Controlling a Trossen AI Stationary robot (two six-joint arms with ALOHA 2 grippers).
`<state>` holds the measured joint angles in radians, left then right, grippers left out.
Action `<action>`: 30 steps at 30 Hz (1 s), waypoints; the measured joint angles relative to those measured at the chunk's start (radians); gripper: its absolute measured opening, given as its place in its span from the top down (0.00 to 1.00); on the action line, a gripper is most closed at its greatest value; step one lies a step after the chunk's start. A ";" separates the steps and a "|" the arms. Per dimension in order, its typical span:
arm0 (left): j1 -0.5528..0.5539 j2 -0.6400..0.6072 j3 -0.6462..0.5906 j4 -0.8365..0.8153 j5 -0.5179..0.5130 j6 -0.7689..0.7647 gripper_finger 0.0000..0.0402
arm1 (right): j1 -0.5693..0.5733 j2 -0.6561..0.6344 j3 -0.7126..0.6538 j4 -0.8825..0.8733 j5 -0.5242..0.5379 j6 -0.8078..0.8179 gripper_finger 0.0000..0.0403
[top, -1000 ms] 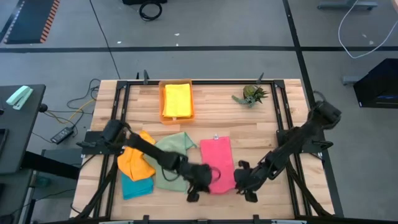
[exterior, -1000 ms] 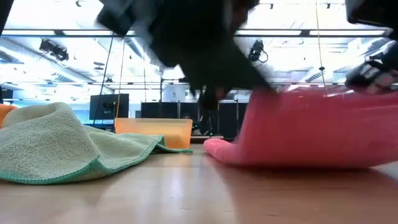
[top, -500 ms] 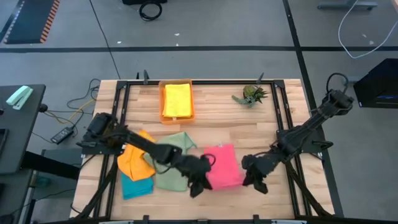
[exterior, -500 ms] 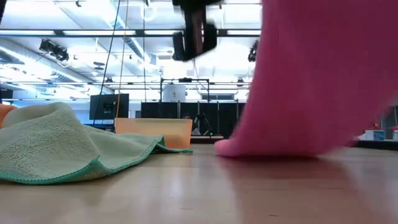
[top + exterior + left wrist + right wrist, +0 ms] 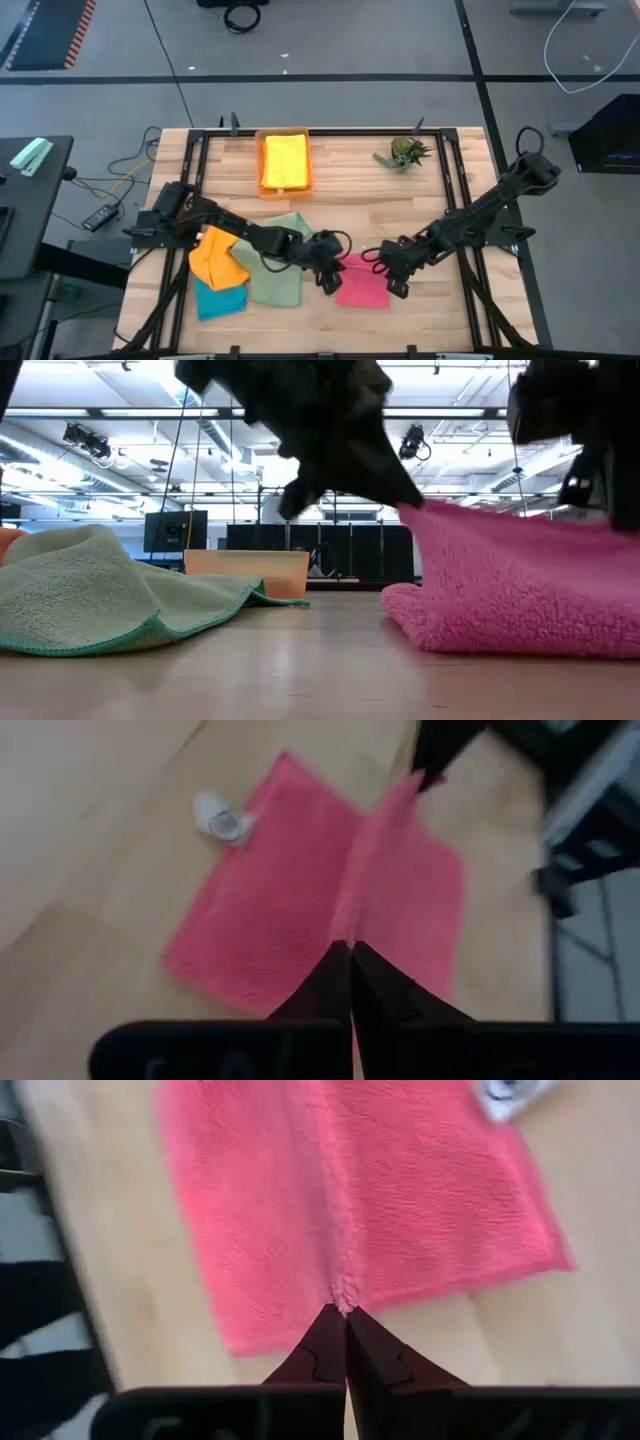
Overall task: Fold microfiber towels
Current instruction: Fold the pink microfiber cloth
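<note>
Near front edge of the table (image 5: pixel 420 200): pink towel (image 5: pixel 362 283) lies folded over, lower layer flat on the wood. Its upper edge is pinched up into a ridge between the two grippers.

Left gripper (image 5: pixel 330 272) at the towel's left side, fingers (image 5: pixel 330 985) closed tight on the pink ridge. In the left wrist view the cloth (image 5: pixel 300 910) runs away from the fingertips as a raised crease, a white tag (image 5: pixel 222 818) showing at its far corner.

Right gripper (image 5: pixel 392 275) at the towel's right side, also clamped shut on the pink edge (image 5: pixel 340 1295); fingers (image 5: pixel 375 1355) meet with cloth between them.

Low view: pink towel (image 5: pixel 510 590) heaped at right, the sage green towel (image 5: pixel 100 595) rumpled at left.

Left of pink towel: sage green towel (image 5: pixel 275 255), then orange towel (image 5: pixel 216 257) overlapping a teal towel (image 5: pixel 218 299).

Far side: orange tray (image 5: pixel 262 178) holding a folded yellow towel (image 5: pixel 285 160); small green plant (image 5: pixel 404 153) to its right.
</note>
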<state>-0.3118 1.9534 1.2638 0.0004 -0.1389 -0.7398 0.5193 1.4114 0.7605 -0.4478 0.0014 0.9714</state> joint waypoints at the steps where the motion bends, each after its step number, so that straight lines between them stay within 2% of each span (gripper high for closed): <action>1: 0.011 0.010 -0.002 -0.012 0.006 0.007 0.98 | -0.005 0.008 0.000 -0.007 0.001 -0.007 0.99; 7: 0.041 0.053 -0.001 -0.022 0.070 0.026 0.99 | -0.055 0.036 0.000 0.001 0.035 -0.033 0.99; 12: 0.050 0.060 -0.001 -0.027 0.071 0.045 0.98 | -0.091 0.038 0.000 0.007 0.089 -0.050 0.99; 23: 0.090 0.059 -0.001 -0.050 0.069 0.047 0.96 | -0.126 0.038 0.000 -0.016 0.129 -0.059 0.99; 30: 0.101 0.059 -0.001 -0.051 0.064 0.053 0.94 | -0.127 0.038 0.000 -0.040 0.172 -0.038 0.89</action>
<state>-0.2112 2.0124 1.2629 -0.0502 -0.0746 -0.6867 0.3923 1.4493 0.7605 -0.4879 0.1735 0.9334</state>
